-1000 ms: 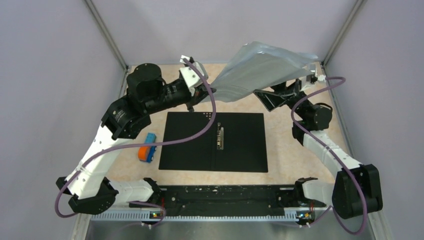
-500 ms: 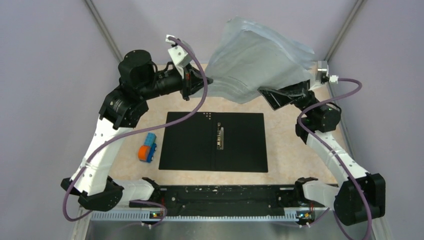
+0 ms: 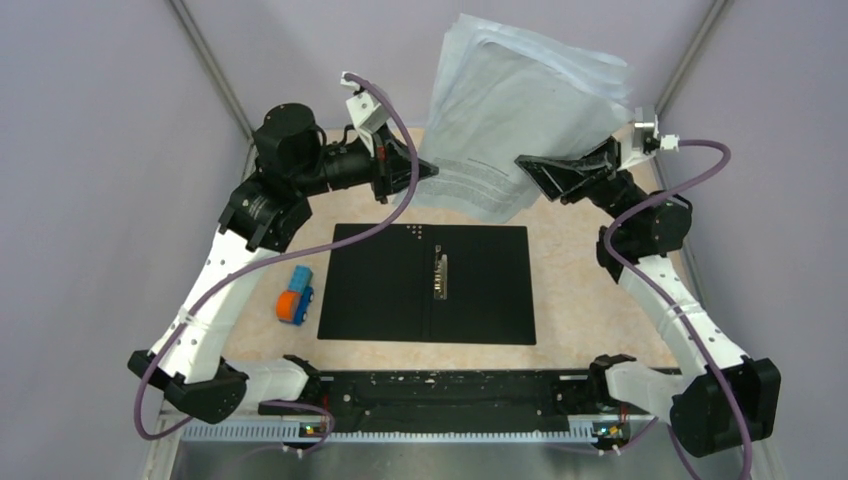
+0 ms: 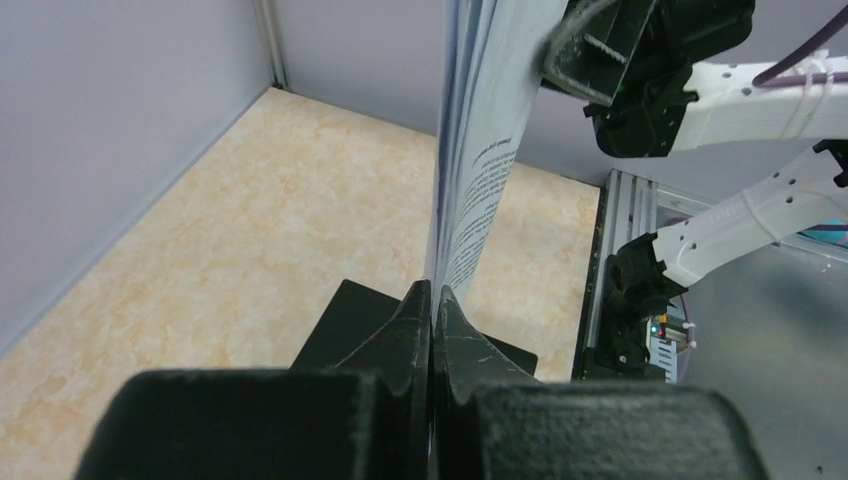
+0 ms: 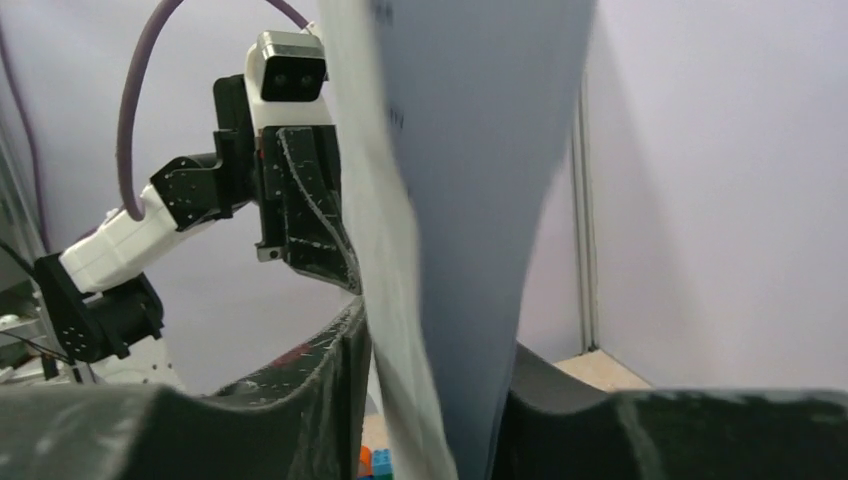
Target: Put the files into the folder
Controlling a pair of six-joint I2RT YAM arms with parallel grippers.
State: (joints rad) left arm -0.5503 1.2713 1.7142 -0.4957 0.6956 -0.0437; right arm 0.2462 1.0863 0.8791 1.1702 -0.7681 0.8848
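Files (image 3: 520, 105) up in the air over far side of bench (image 3: 600, 300); folder (image 3: 380, 283) open flat below.
L gripper (image 3: 428, 172) pressed together, pinching the files' left edge. R gripper (image 3: 522, 166) straddles their right side, sheets between its fingers (image 5: 335, 350); can't tell if clamped. Sheets stand near upright, fanned at top. Folder lies black inside up w/ clip (image 3: 441, 275) at centre, nearer than the files. Orange-blue block (image 3: 294, 297) just left of it.

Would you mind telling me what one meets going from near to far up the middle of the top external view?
The black rail carrying the arm bases → open flat folder, black inside with a metal spine clip → stack of white printed paper sheets, held up above the table's far end.
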